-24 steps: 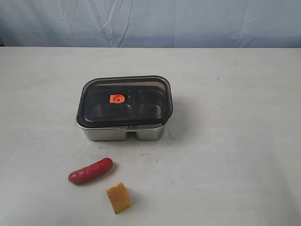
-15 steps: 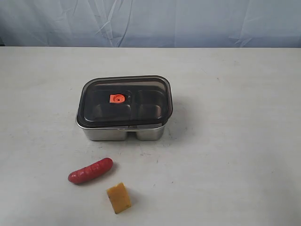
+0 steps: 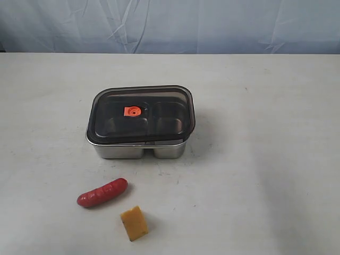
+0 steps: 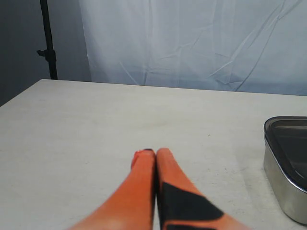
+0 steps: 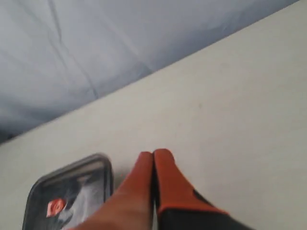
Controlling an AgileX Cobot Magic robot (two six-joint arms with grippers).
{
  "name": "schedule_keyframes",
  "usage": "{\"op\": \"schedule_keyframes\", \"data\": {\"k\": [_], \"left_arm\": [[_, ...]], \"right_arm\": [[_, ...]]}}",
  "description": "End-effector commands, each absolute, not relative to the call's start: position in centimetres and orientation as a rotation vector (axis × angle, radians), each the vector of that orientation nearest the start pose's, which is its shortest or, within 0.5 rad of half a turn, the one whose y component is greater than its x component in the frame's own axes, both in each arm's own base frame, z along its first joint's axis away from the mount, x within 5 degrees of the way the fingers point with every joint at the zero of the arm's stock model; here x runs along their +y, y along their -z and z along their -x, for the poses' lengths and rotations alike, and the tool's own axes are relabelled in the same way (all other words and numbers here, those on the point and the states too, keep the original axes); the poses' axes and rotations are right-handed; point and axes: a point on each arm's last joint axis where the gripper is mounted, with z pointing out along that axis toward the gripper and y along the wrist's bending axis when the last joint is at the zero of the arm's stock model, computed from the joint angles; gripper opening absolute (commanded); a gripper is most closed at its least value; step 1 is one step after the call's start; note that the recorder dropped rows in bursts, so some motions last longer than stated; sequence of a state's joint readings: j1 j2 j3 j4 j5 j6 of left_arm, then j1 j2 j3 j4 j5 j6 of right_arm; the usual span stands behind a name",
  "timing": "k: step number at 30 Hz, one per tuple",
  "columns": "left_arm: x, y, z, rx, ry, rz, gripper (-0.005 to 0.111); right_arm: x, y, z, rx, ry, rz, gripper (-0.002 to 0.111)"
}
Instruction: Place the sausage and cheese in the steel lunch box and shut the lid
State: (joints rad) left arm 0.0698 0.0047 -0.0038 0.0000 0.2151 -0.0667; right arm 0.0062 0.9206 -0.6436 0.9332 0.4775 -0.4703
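The steel lunch box [image 3: 139, 149] stands mid-table with the dark translucent lid [image 3: 159, 101] resting on it, an orange tab [image 3: 133, 111] at its centre. In front of the box lies the red sausage [image 3: 102, 193], and the yellow-orange cheese [image 3: 134, 223] sits to its right, nearer the front. Neither gripper shows in the exterior view. In the left wrist view my left gripper [image 4: 153, 152] is shut and empty, with the box's corner [image 4: 286, 189] off to one side. My right gripper [image 5: 153, 153] is shut and empty too, with the lid [image 5: 76, 194] beside it.
The white table [image 3: 265, 159] runs back to a pale blue cloth backdrop [image 3: 170, 24]. A black stand pole [image 4: 46, 38] rises beyond the table's far corner in the left wrist view.
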Motion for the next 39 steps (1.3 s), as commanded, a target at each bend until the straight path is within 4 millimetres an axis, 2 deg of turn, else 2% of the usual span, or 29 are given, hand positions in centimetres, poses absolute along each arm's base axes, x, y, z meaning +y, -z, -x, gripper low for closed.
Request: {"op": "schedule_keyframes", "data": {"k": [1,4,7,10,13,17,23,29,39], "left_arm": [[0.4,-19.5,-5.6,1.686,-0.005,0.108,0.000],[0.4,-19.5,-5.6,1.686,-0.005,0.108,0.000],[0.4,-19.5,-5.6,1.686,-0.005,0.108,0.000],[0.4,-19.5,-5.6,1.686,-0.005,0.108,0.000],[0.4,-19.5,-5.6,1.686,-0.005,0.108,0.000],[0.4,-19.5,-5.6,1.686,-0.005,0.108,0.000],[0.4,-19.4,-5.6,1.687,-0.005,0.109,0.000],[0.4,-19.4,-5.6,1.687,-0.005,0.109,0.000],[0.4,-19.4,-5.6,1.687,-0.005,0.109,0.000]], "right_arm": [[6.2,-29.1,-25.7,2.167,-0.972,0.121,0.014],[7.5,-27.2,-29.6,2.130,-1.244,0.195,0.029],[8.9,-24.7,-32.8,2.111,-1.416,0.269,0.042],[10.7,-21.4,-35.4,2.177,-1.465,0.282,0.048],[12.6,-18.8,-37.3,2.226,-1.477,0.299,0.048],[14.6,-16.8,-39.3,2.243,-1.491,0.348,0.048],[16.4,-14.9,-40.9,2.287,-1.457,0.489,0.048],[16.5,-13.7,-41.6,2.379,-1.429,0.514,0.048],[16.5,-11.7,-41.7,2.427,-1.420,0.512,0.048]]}}
